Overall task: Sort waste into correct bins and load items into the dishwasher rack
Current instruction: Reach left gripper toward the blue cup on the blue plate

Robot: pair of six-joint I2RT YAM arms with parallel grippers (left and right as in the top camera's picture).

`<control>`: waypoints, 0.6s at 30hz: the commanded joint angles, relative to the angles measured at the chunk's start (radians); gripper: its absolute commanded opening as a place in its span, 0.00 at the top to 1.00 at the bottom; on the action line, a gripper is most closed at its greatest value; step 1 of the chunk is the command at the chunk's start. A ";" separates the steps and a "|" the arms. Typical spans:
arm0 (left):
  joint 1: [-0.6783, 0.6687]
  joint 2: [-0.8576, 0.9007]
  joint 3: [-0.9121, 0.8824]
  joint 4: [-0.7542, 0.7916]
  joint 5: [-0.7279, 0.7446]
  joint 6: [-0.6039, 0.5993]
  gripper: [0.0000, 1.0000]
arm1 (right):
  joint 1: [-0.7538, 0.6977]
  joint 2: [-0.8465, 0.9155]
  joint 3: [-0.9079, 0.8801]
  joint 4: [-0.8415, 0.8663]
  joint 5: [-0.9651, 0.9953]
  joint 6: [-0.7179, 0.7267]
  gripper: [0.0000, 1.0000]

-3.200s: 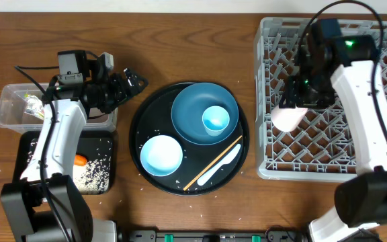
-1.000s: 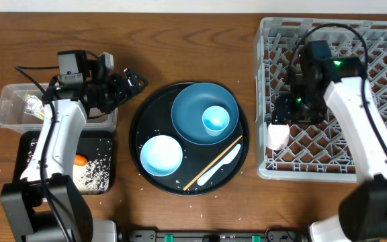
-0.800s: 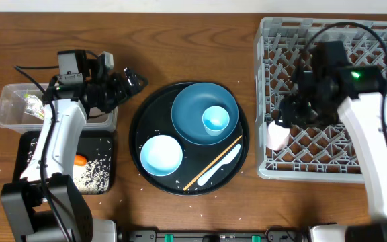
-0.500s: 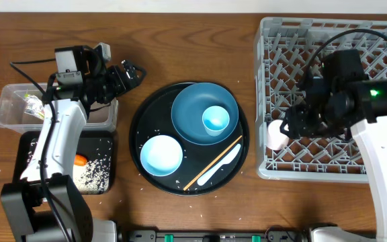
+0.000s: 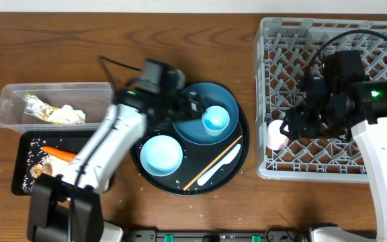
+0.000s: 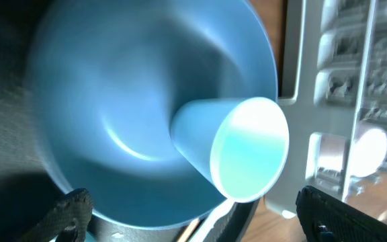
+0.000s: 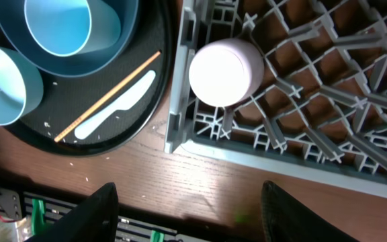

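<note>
Left tool [image 6: 200,214]: fingers spread wide, nothing between them. It hangs over the large round black tray [image 5: 160,183], above the big dark-blue round plate [image 5: 220,97] that fills the tray's far half. A small cup with a light-blue inside [image 6: 247,151] stands mouth-up in that plate, ahead of the fingers and not touched by them.

Right tool [image 7: 199,214]: fingers also wide apart and empty. It hangs over the large square grey plastic lattice rack [image 5: 314,172], which stands on the brown wooden counter [image 5: 59,40] just beside the tray. A small pale-pink cup [image 7: 226,72] sits in a rack cell along the wall nearest the tray, clear of the fingers and showing a plain round face to the camera.

On the tray's near half, the pale light-blue round bowl [image 5: 161,153] stands mouth-up on the side away from the rack. A thin wooden chopstick [image 5: 212,163] and a flat white plastic knife [image 5: 219,166] lie side by side on a slant on the rack side.

On the side of the tray away from the rack, apart from it, is a clear rectangular plastic tub [image 5: 12,101]. It holds a green-yellow snack wrapper [image 5: 39,106] and a crumpled white tissue [image 5: 69,115]. Against the tub's near wall lies a shallow black rectangular tray [image 5: 22,158]. It carries a small orange carrot [image 5: 59,153], a brown food lump [image 5: 40,171] and scattered white rice grains [image 5: 35,144]. The left arm crosses above part of it.
</note>
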 commanded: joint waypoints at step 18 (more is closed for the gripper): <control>-0.251 0.097 -0.002 0.070 -0.425 -0.196 0.23 | 0.005 -0.009 0.016 -0.020 -0.006 -0.013 0.40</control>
